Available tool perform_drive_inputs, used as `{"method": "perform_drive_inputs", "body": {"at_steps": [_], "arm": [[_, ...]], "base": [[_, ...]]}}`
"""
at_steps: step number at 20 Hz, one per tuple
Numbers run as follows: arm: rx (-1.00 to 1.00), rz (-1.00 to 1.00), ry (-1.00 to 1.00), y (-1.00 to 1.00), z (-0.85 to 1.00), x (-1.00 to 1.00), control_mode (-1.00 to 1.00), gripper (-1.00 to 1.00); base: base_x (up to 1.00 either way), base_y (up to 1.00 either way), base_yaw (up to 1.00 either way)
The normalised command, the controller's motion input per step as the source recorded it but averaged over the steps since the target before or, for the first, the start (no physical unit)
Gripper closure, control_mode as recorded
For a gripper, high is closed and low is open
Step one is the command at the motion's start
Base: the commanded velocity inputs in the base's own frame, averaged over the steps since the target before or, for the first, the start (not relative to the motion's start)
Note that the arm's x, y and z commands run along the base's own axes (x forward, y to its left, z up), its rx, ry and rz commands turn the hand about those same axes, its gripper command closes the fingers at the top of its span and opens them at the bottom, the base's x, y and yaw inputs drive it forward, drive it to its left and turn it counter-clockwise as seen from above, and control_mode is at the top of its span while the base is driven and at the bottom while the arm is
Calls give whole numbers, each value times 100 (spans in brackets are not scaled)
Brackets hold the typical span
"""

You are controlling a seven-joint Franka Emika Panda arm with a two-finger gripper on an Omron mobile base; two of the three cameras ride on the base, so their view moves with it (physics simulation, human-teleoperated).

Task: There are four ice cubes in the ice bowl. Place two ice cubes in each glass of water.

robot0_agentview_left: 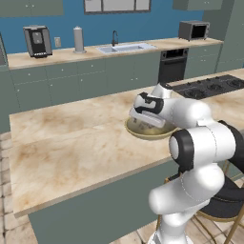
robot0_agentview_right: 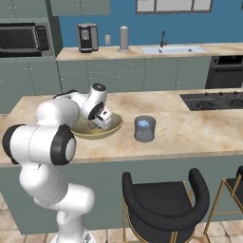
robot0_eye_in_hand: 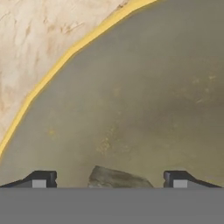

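Observation:
The ice bowl [robot0_agentview_right: 110,127], olive-gold with a brassy rim [robot0_eye_in_hand: 52,72], sits on the marble island, and its front rim [robot0_agentview_left: 143,135] shows under the hand. My gripper [robot0_eye_in_hand: 113,178] is down inside the bowl, open, its fingertips [robot0_eye_in_hand: 43,178] wide apart just above the bowl's floor. A dull translucent ice cube [robot0_eye_in_hand: 116,176] lies between the tips, and I cannot tell if they touch it. To the right of the bowl stands a grey glass of water [robot0_agentview_right: 144,129] with pale blue ice at its top. From the base views the hand [robot0_agentview_right: 100,116] hides part of the bowl's inside.
A black cooktop [robot0_agentview_right: 213,100] lies at the island's right end. Dark bar stools [robot0_agentview_right: 163,199] stand against the island's near edge. Bare marble [robot0_agentview_left: 66,138] stretches left of the bowl. The far counter carries a coffee machine [robot0_agentview_left: 37,40], a canister [robot0_agentview_left: 78,39] and a sink [robot0_agentview_left: 125,47].

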Motion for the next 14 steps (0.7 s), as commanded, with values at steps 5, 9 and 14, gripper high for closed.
{"method": "perform_drive_inputs", "body": {"at_steps": [5,9,14], "arm": [[0,0,0,0,-66,0,-100,-100],[0,0,0,1,-85,0,-100,100],[0,0,0,0,-41,0,-100,100]], "base": [[0,0,0],[0,0,0],[0,0,0]]}}
